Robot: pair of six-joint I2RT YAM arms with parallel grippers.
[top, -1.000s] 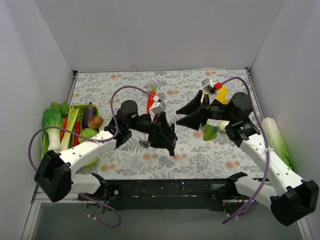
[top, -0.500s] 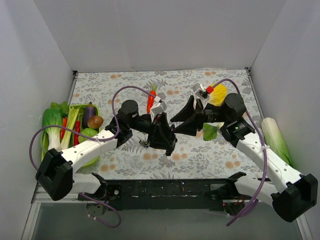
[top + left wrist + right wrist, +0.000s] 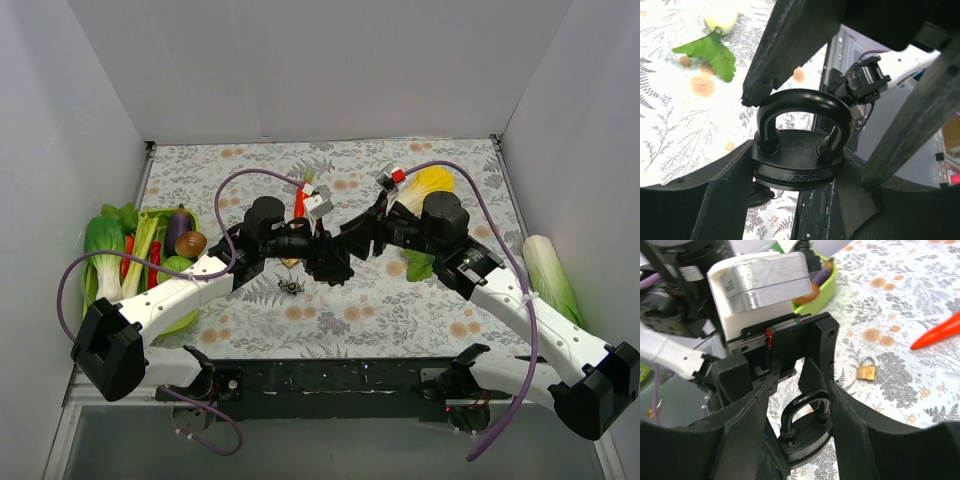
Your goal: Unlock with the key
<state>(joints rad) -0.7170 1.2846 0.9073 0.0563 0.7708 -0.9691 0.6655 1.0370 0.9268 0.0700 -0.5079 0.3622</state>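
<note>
From above, the two arms meet over the middle of the desk [image 3: 420,310]. The left hand [image 3: 328,264] and right hand [image 3: 355,238] are close together, and what sits between them is hidden. The left wrist view shows it: a black padlock [image 3: 797,162], clamped by its body between the left fingers [image 3: 715,200], its hoop sticking out past their tips. The right wrist view shows the same padlock low between the right fingers [image 3: 740,435], which flank it closely; whether they press on it I cannot tell. That view also shows a small brass lock [image 3: 866,369] lying on the desk, near a carrot [image 3: 940,332]. The overhead view alone shows a small dark clump [image 3: 291,287] under the left arm, too small to identify.
</note>
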